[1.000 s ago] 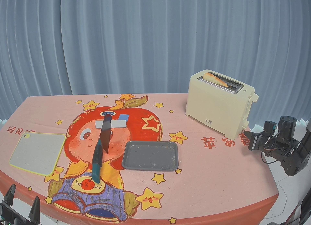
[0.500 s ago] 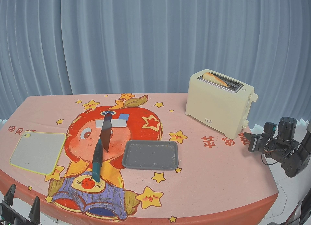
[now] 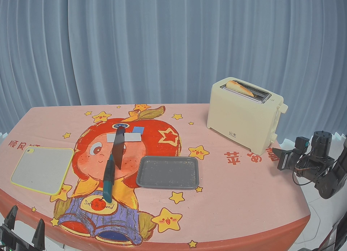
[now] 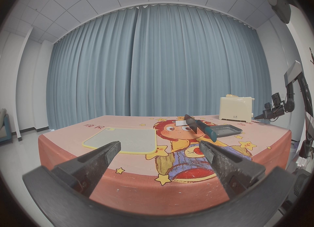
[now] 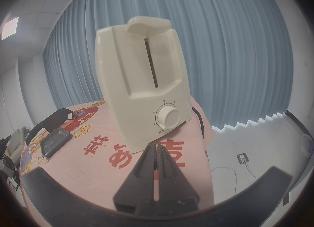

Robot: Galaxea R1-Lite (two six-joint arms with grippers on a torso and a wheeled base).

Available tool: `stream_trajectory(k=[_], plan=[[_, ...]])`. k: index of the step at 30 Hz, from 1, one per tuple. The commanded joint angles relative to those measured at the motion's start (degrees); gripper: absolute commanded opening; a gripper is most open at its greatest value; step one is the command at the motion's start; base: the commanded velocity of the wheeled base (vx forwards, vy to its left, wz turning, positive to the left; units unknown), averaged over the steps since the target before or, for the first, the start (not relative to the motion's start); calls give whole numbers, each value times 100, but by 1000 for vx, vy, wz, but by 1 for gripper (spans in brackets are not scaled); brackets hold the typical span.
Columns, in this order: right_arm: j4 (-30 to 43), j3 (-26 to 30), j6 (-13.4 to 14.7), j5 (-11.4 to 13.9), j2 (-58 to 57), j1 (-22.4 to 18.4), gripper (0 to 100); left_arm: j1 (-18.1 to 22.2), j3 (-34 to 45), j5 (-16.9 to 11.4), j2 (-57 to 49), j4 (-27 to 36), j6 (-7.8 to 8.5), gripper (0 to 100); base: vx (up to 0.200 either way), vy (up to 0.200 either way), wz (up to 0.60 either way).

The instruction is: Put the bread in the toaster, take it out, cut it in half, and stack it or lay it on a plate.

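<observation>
A cream toaster point(image 3: 245, 114) stands at the table's back right, a slice of bread point(image 3: 239, 88) poking out of its slot. Its side lever point(image 3: 283, 108) sits high. My right gripper point(image 3: 274, 150) is shut on nothing, its fingers just over the table's right edge, pointing at the toaster's lever end. From the right wrist, its gripper point(image 5: 156, 147) sits just below the dial point(image 5: 167, 116) and apart from the toaster point(image 5: 140, 80). My left gripper point(image 3: 23, 219) is open below the table's front-left edge. A grey plate point(image 3: 168, 173) lies mid-table. The teal-handled knife point(image 3: 112, 165) lies to its left.
A pale cutting board point(image 3: 42, 170) with a yellow rim lies at the left front. The knife's blade rests on a small white block point(image 3: 130, 138). The toaster's cord point(image 5: 198, 121) runs off the table's right edge. Blue curtains close off the back.
My right arm has eased slightly down and back from the toaster. The left arm, bread, knife and plate have stayed put.
</observation>
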Motion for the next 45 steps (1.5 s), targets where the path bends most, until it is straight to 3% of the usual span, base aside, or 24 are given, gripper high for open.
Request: stream_trajectory(k=[1,18,29,30,45], plan=[[-6,8,10,1,-247,-26,0,9,101,4,10,-2,2,100,0,0,0],[126,8,-69,10,-1891,176,0,0,101,4,10,-2,2,100,0,0,0],[126,-27,-104,37,-2031,352,0,0,101,4,10,-2,2,100,0,0,0],[117,-27,-122,54,-2031,378,100,0,101,4,10,-2,2,100,0,0,0],[346,0,-78,81,-2506,361,100,0,101,4,10,-2,2,100,0,0,0]])
